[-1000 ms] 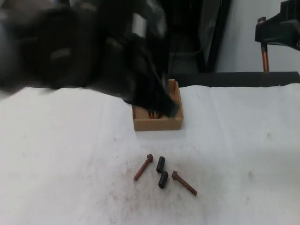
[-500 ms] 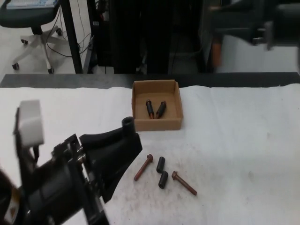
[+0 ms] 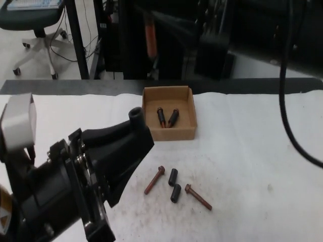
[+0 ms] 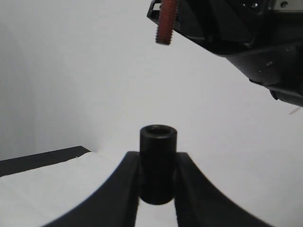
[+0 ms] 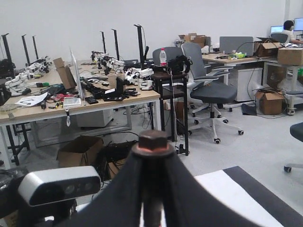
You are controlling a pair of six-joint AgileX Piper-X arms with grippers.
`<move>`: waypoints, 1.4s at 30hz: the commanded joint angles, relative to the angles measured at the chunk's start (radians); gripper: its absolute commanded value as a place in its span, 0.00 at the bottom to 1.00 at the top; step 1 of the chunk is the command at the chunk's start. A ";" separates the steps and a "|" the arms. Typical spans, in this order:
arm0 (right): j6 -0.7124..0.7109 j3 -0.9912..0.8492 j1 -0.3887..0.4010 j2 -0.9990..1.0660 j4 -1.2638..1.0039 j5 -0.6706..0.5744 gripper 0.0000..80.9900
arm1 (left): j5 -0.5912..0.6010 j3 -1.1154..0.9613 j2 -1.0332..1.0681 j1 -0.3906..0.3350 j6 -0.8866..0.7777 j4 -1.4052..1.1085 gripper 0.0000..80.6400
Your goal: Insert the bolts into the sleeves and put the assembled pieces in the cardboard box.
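Now, left gripper (image 4: 157, 177) clamped on sleeve (image 4: 158, 146), sleeve wedged between both fingers (image 4: 118, 194), right gripper (image 5: 152, 163) pinching bolt (image 5: 152, 141) beneath its head, bolt at one o'clock from sleeve, apart.

Bolts (image 3: 154, 180), sleeves (image 3: 173, 177) before box (image 3: 169, 133)

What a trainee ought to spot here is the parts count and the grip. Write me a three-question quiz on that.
1. True or false: the cardboard box holds two assembled pieces.
2. The left gripper is shut on: A a bolt; B a sleeve; C nothing.
3. How many loose bolts lie on the bench?

Key: 1 true. 2 B. 3 two.
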 commanded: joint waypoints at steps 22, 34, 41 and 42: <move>-0.038 -0.003 0.016 0.001 0.088 0.008 0.01 | -0.092 -0.109 0.000 0.001 0.420 0.224 0.00; -0.042 -0.003 0.037 0.001 0.085 0.023 0.01 | -0.092 -0.109 0.000 0.001 0.418 0.193 0.00; -0.042 -0.003 0.037 0.001 0.085 0.034 0.01 | -0.092 -0.109 0.000 0.001 0.380 0.113 0.00; -0.042 -0.003 0.037 0.001 0.083 0.052 0.01 | -0.092 -0.109 0.000 0.001 0.380 0.113 0.00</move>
